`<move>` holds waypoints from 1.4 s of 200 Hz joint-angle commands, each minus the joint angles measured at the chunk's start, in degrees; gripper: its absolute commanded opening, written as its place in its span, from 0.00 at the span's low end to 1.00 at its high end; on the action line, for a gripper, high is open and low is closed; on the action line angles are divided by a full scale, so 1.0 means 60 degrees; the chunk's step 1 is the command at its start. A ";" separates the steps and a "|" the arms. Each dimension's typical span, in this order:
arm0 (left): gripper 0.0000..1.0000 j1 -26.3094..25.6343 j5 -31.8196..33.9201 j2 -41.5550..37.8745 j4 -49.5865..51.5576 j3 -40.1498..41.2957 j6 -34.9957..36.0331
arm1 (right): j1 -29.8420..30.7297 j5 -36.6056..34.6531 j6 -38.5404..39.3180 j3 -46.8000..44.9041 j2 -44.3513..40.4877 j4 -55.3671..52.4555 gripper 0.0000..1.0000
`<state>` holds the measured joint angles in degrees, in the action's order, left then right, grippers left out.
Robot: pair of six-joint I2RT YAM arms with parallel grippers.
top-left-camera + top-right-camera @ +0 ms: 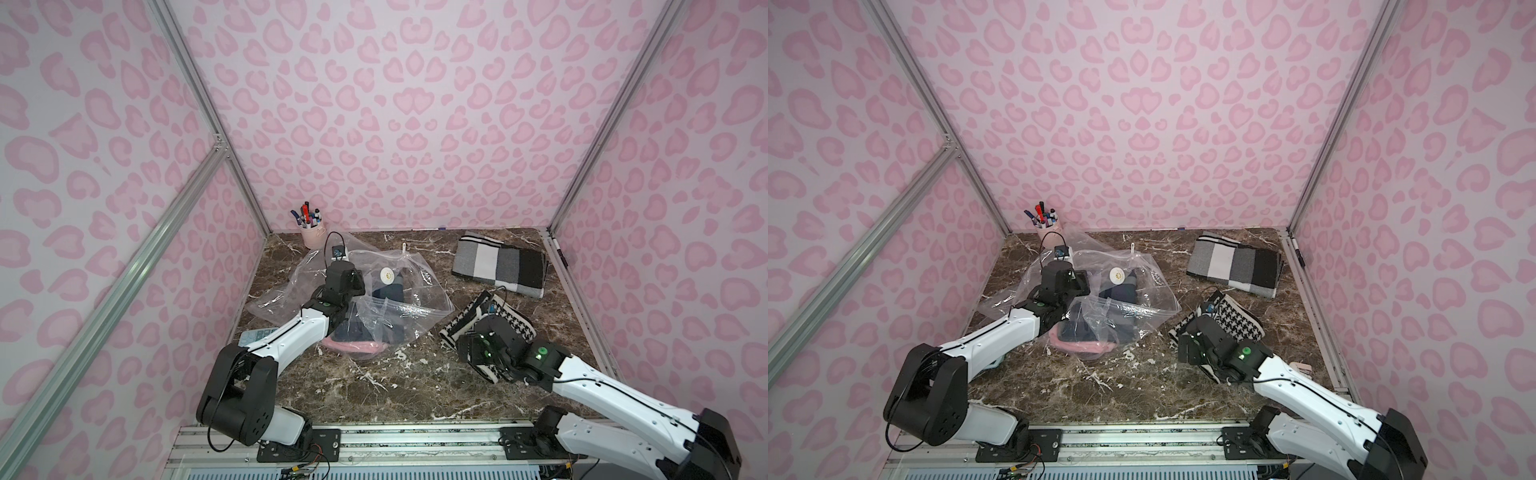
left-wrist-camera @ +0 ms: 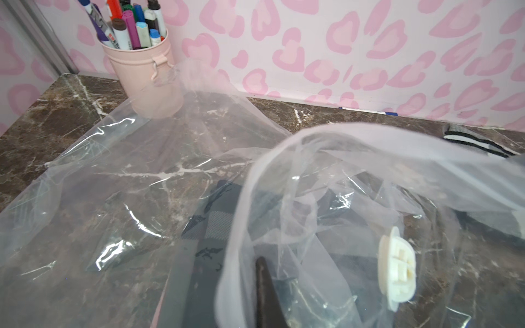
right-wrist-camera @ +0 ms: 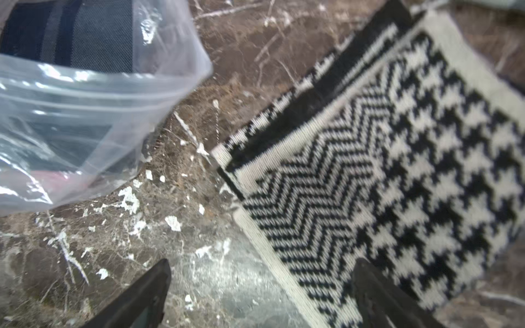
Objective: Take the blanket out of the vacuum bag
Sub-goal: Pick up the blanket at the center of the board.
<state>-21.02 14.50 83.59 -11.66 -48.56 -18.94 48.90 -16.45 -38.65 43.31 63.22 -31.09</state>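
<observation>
Pen cup [image 1: 312, 235] behind vacuum bag [image 1: 419, 305]; far blanket [image 1: 498, 264] right of it; near blanket [image 1: 509, 319] before that.

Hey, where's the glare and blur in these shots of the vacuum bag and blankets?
Left wrist view: white glints streak the vacuum bag, and the valve cap is soft. Right wrist view: the houndstooth blanket blurs toward the frame edge. Both top views: sharp, evenly lit, corners slightly darker.

On the marble table [image 1: 415, 386], a houndstooth blanket [image 3: 397, 170] is laid partly beneath the right gripper's [image 3: 261, 295] parted jaws, the vacuum bag [image 1: 419, 291] around the left gripper's [image 2: 264, 269]; a checked blanket [image 1: 498, 266] is set beyond.
</observation>
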 commanded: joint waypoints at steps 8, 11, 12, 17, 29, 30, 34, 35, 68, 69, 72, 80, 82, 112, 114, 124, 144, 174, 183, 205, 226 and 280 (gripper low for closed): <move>0.04 -0.0006 -0.0586 -0.0126 -0.0407 0.0222 0.0497 | 0.0099 -0.0888 0.2591 0.1237 0.1847 -0.0604 0.99; 0.04 -0.0003 -0.0593 -0.0125 -0.0403 0.0226 0.0511 | 0.0108 -0.0887 0.2797 0.1335 0.2003 -0.0637 0.99; 0.04 -0.0001 -0.0597 -0.0129 -0.0402 0.0226 0.0523 | 0.0109 -0.0882 0.2862 0.1365 0.2047 -0.0664 0.99; 0.04 0.0002 -0.0611 -0.0119 -0.0400 0.0237 0.0541 | 0.0131 -0.0890 0.3139 0.1488 0.2290 -0.0736 0.99; 0.04 0.0016 -0.0602 -0.0123 -0.0400 0.0269 0.0578 | 0.0163 -0.0784 0.3727 0.1757 0.2748 -0.0885 0.99; 0.04 0.0009 -0.0602 -0.0128 -0.0400 0.0270 0.0578 | 0.0166 -0.0757 0.3751 0.1767 0.2778 -0.0898 0.99; 0.04 0.0016 -0.0588 -0.0110 -0.0388 0.0284 0.0578 | 0.0183 -0.0728 0.3957 0.1834 0.2899 -0.0956 0.99; 0.04 0.0009 -0.0580 -0.0107 -0.0394 0.0284 0.0578 | 0.0191 -0.0737 0.3991 0.1849 0.2920 -0.0978 0.99; 0.04 0.0186 -0.0269 -0.0050 -0.0195 0.0230 0.0330 | 0.0245 -0.0900 0.4574 0.2140 0.3443 -0.1700 1.00; 0.04 0.0211 -0.0259 -0.0040 -0.0181 0.0228 0.0308 | 0.0244 -0.0859 0.4593 0.2148 0.3441 -0.1709 1.00; 0.04 0.0280 -0.0237 -0.0036 -0.0137 0.0216 0.0224 | 0.0232 -0.0748 0.4671 0.2156 0.3429 -0.1700 1.00; 0.04 0.0532 -0.0234 0.0011 -0.0007 0.0173 -0.0022 | 0.0256 -0.0547 0.4771 0.2107 0.3423 -0.1631 1.00; 0.04 0.0607 -0.0227 0.0013 0.0024 0.0158 -0.0084 | 0.0246 -0.0531 0.4772 0.2111 0.3423 -0.1630 1.00; 0.04 0.1737 0.0092 0.0378 0.0595 -0.0464 -0.0778 | 0.0147 -0.0323 0.4553 0.1981 0.3622 -0.1498 1.00; 0.04 0.1794 0.0041 0.0401 0.0588 -0.0484 -0.0783 | 0.0131 -0.0270 0.4516 0.1981 0.3645 -0.1490 1.00; 0.04 0.1969 -0.0087 0.0543 0.0582 -0.0785 -0.0760 | 0.0045 -0.0102 0.4291 0.1945 0.3752 -0.1434 1.00; 0.04 0.2025 -0.0049 0.0904 0.0608 -0.1264 -0.0646 | -0.0053 0.0194 0.3718 0.1993 0.3972 -0.1296 1.00; 0.04 0.2023 -0.0438 0.1265 0.0438 -0.1445 -0.0681 | -0.0180 0.0245 0.2998 0.1961 0.4320 -0.0941 1.00; 0.04 0.2025 -0.0496 0.1344 0.0352 -0.1415 -0.0681 | -0.0200 0.0016 0.2943 0.1902 0.4410 -0.0785 1.00; 0.04 0.2041 -0.0598 0.1511 0.0332 -0.1487 -0.0624 | -0.0638 0.0122 0.2884 0.1662 0.4663 -0.0137 1.00; 0.04 0.2040 -0.0685 0.1451 0.0266 -0.1473 -0.0630 | -0.0996 0.0290 0.3077 0.1359 0.4877 0.0665 0.99; 0.04 0.2042 -0.0827 0.1449 0.0274 -0.1486 -0.0461 | -0.1581 0.1462 0.3445 0.0964 0.5646 0.2085 0.74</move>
<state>-8.84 10.07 92.38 -8.91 -57.28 -22.33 40.16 -13.17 -19.38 50.39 94.65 -21.98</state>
